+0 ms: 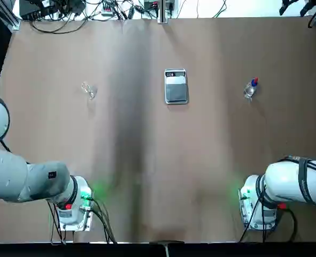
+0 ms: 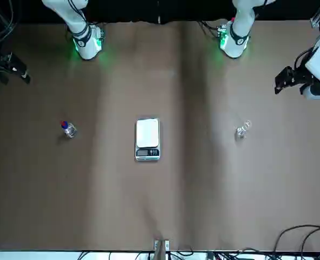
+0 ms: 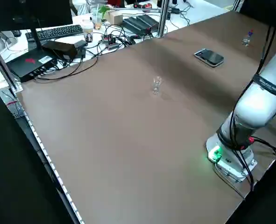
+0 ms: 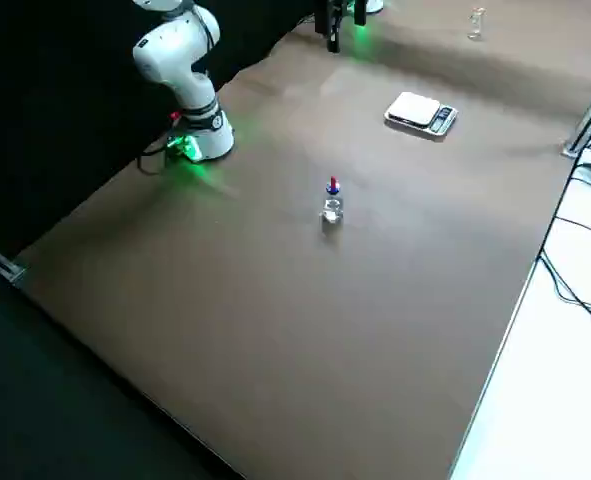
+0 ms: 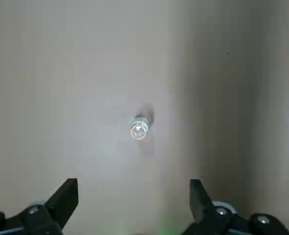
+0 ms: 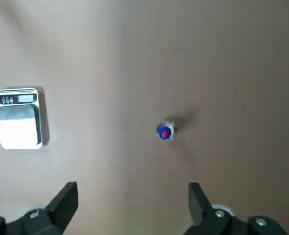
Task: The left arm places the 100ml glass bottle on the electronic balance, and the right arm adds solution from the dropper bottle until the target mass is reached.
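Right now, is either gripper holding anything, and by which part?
Nothing is held. Both grippers, left and right, are open above the table, over the bottle and dropper bottle.

A robotics lab: a brown table (image 3: pixel 128 140) edged by tangled cables (image 3: pixel 98 46), a keyboard (image 3: pixel 53 31), and bench-mounted arms.

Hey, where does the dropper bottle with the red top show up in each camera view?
Top view: dropper bottle, right of the electronic balance.
Front view: left of the balance.
Left side view: far upper right corner.
Right side view: centre, nearer than the balance.
Left wrist view: not in it.
Right wrist view: centre, seen from above, beyond the open right pincer.
Shared landmark: the electronic balance.
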